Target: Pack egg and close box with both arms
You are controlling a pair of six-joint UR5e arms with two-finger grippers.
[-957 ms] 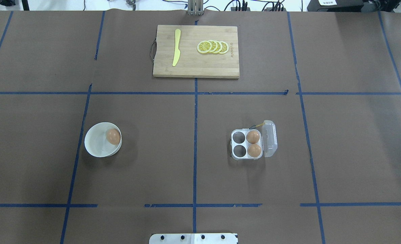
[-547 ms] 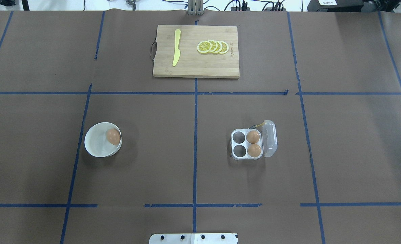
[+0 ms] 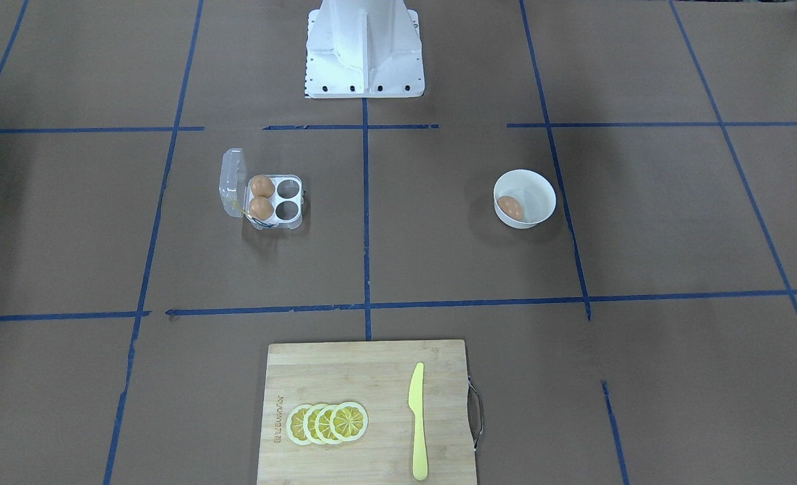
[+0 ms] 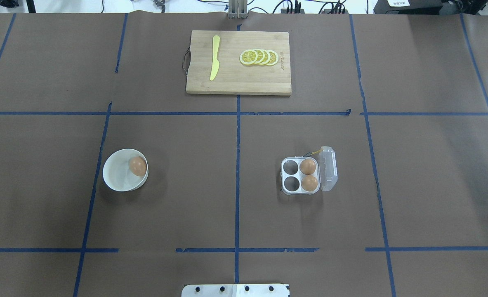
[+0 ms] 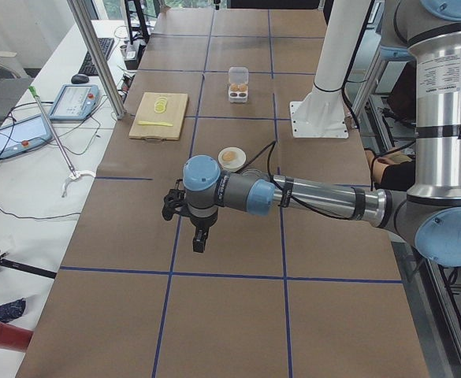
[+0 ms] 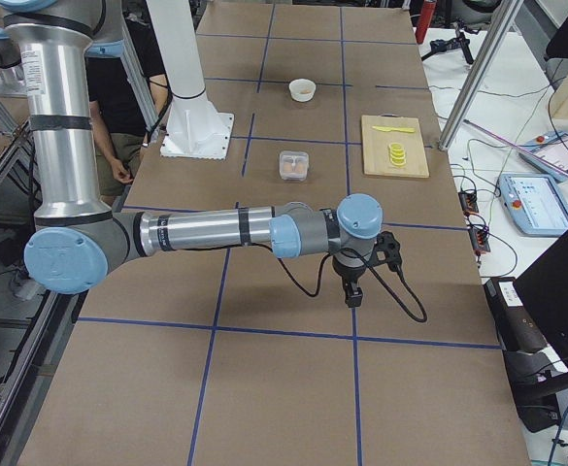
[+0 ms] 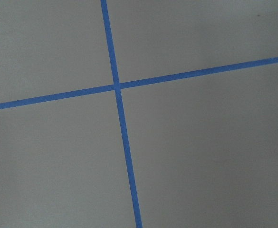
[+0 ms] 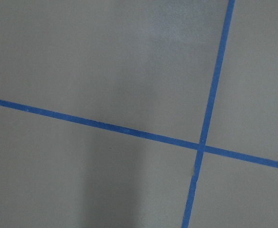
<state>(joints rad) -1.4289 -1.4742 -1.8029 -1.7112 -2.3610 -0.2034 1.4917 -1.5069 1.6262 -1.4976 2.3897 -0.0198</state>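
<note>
One tan egg [image 4: 137, 166] lies in a round white bowl [image 4: 116, 176] on the table's left half. The clear four-cell box [image 4: 300, 176] stands on the right half with its lid [image 4: 328, 169] open to the right. Two eggs [image 4: 308, 166] [image 4: 309, 183] fill its right cells and the two left cells are empty. Neither arm shows in the overhead view, and only a bit of the left arm shows at the front view's right edge. The left gripper [image 5: 201, 240] hangs over bare table far left of the bowl. The right gripper [image 6: 353, 294] hangs far right of the box. I cannot tell whether either is open or shut.
A wooden cutting board [image 4: 238, 82] with a yellow knife [image 4: 215, 57] and lemon slices [image 4: 259, 57] lies at the far middle. The white base block [image 3: 364, 47] stands at the near edge. Both wrist views show only brown paper and blue tape lines [image 7: 119, 88].
</note>
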